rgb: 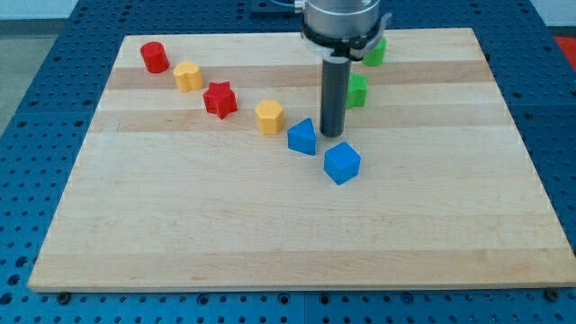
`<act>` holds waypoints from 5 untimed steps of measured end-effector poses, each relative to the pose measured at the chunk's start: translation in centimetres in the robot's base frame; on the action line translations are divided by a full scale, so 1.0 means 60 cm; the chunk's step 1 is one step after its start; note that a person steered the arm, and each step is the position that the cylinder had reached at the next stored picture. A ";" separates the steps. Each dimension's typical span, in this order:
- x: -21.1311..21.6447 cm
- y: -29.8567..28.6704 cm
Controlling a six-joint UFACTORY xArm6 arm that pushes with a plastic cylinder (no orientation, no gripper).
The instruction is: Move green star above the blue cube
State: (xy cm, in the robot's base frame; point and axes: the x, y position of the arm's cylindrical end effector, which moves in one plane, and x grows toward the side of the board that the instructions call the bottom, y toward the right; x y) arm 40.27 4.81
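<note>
The blue cube (342,163) sits near the board's middle. A green block (358,90), partly hidden behind the rod, lies above it and a little right; its shape cannot be made out. Another green block (375,51) lies higher, half hidden by the arm, shape also unclear. My tip (333,135) rests on the board just above the blue cube, just right of a blue triangular block (302,137), and below-left of the nearer green block.
A diagonal row runs from the view's upper left: red cylinder (155,57), yellow block (188,76), red star (220,99), yellow hexagon-like block (269,117). The wooden board (270,234) lies on a blue perforated table.
</note>
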 end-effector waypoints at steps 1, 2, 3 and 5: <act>-0.044 0.056; -0.046 0.157; -0.099 0.224; -0.184 0.092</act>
State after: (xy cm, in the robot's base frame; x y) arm 29.22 10.32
